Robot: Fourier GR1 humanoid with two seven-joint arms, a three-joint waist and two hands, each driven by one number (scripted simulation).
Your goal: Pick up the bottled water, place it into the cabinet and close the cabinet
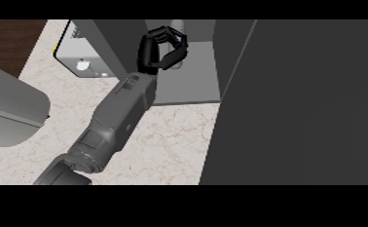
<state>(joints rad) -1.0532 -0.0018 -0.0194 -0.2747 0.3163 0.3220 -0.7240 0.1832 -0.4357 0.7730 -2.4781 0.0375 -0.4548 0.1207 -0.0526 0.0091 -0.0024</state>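
Note:
My left hand reaches into the open cabinet, its forearm coming up from the lower left. The fingers are curled in a ring round the bottled water. Only the bottle's pale top and a pale bit below the fingers show; the hand hides the rest. The bottle is inside the cabinet, over its grey floor, about midway between the side walls. The cabinet's dark door stands open and fills the right of the view. My right hand does not show.
A white appliance with a yellow mark stands at the back left, beside the cabinet's dark side wall. A large grey rounded object sits at the left edge. The marbled counter lies in front of the cabinet.

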